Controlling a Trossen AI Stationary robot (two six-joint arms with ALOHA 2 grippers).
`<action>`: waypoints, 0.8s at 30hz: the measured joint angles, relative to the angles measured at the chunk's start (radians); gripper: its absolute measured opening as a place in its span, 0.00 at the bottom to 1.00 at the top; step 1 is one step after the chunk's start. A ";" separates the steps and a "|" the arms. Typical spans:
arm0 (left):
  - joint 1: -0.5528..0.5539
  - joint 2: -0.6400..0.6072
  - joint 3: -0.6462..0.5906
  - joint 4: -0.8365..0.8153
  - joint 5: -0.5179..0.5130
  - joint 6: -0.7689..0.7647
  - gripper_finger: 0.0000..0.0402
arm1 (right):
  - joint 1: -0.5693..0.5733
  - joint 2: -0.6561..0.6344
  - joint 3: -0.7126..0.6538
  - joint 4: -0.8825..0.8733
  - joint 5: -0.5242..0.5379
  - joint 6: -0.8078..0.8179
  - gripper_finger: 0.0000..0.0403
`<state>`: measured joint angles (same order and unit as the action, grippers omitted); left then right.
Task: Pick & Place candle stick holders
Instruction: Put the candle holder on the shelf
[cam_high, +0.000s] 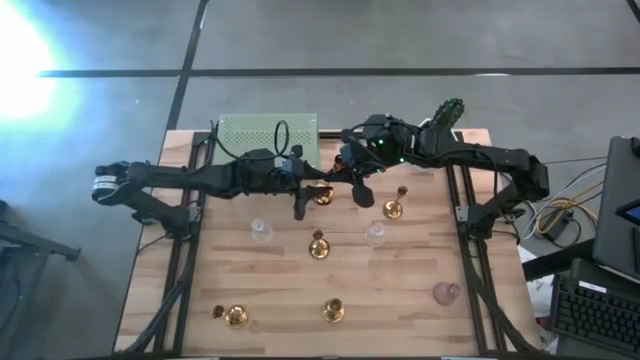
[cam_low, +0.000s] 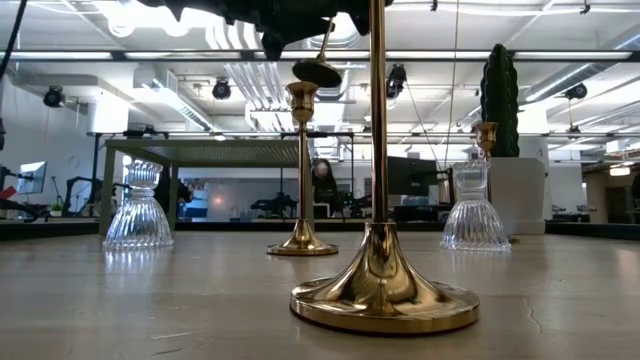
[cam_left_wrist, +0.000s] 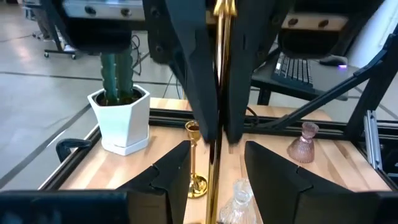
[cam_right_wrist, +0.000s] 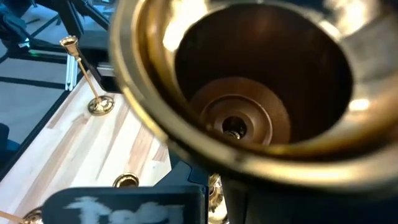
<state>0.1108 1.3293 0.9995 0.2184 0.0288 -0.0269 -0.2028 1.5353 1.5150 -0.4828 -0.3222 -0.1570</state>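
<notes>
My right gripper (cam_high: 352, 186) is over the middle of the far half of the table (cam_high: 480, 310), its fingers pressed together on the thin stem of a gold candlestick (cam_high: 322, 196). From my left wrist I see those dark fingers (cam_left_wrist: 199, 68) closed on the stem high up, the gold rod running down out of them. The low view shows the candlestick's round base (cam_low: 317, 72) hanging clear above the table, slightly tilted, higher than the tops of the holders standing on the wood. In my right wrist view a flared gold end fills the picture (cup or base, I cannot tell).

My left gripper (cam_high: 300, 205) is just beside it, lower on the same stem. Its fingers (cam_left_wrist: 163, 180) are spread, one on each side of the rod, with a gap on both sides, so it grips nothing.

A white cactus pot (cam_left_wrist: 121, 118) stands at the table's far edge, behind the right arm.
</notes>
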 joint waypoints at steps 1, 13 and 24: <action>0.000 0.000 0.000 0.000 0.000 0.000 0.38 | 0.000 0.002 0.000 0.000 0.000 0.000 0.03; 0.003 0.000 0.004 -0.018 -0.002 0.008 0.05 | 0.000 0.003 0.016 -0.004 -0.002 0.001 0.03; 0.003 -0.024 0.005 -0.044 -0.067 0.062 0.05 | 0.000 -0.084 0.019 -0.105 0.140 -0.021 0.21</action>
<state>0.1139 1.3049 1.0046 0.1749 -0.0385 0.0352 -0.2031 1.4512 1.5341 -0.5882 -0.1817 -0.1779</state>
